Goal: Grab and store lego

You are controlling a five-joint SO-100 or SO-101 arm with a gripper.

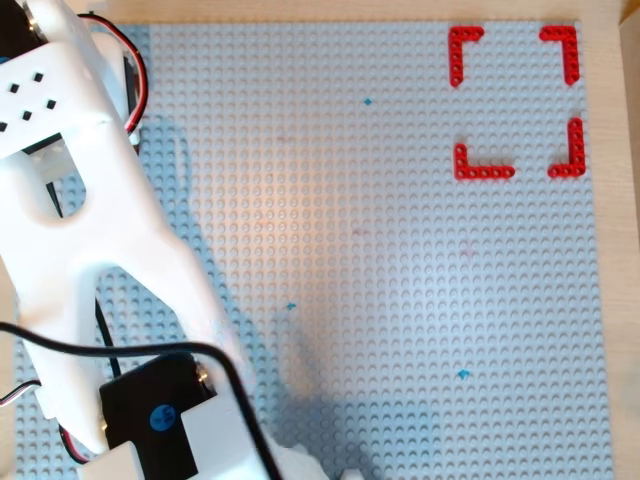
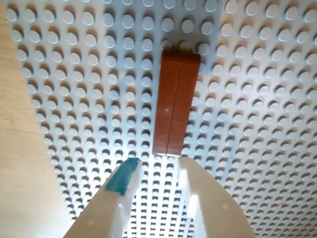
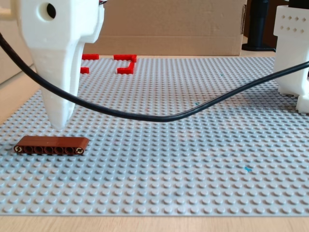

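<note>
The lego [image 2: 176,104] is a flat reddish-brown brick lying on the grey studded baseplate [image 2: 257,124]. In the wrist view its near end sits just ahead of my gripper [image 2: 158,166], which is open and empty, with one finger [image 2: 124,178] marked in blue. In the fixed view the lego [image 3: 51,144] lies at the front left. My gripper [image 3: 59,124] hangs just above and behind it, not touching. In the overhead view my white arm [image 1: 90,200] hides the lego.
Red L-shaped corner pieces [image 1: 465,45] mark a square at the baseplate's top right in the overhead view and at the far left [image 3: 125,65] in the fixed view. A black cable [image 3: 164,117] sags across the plate. A cardboard box [image 3: 169,24] stands behind.
</note>
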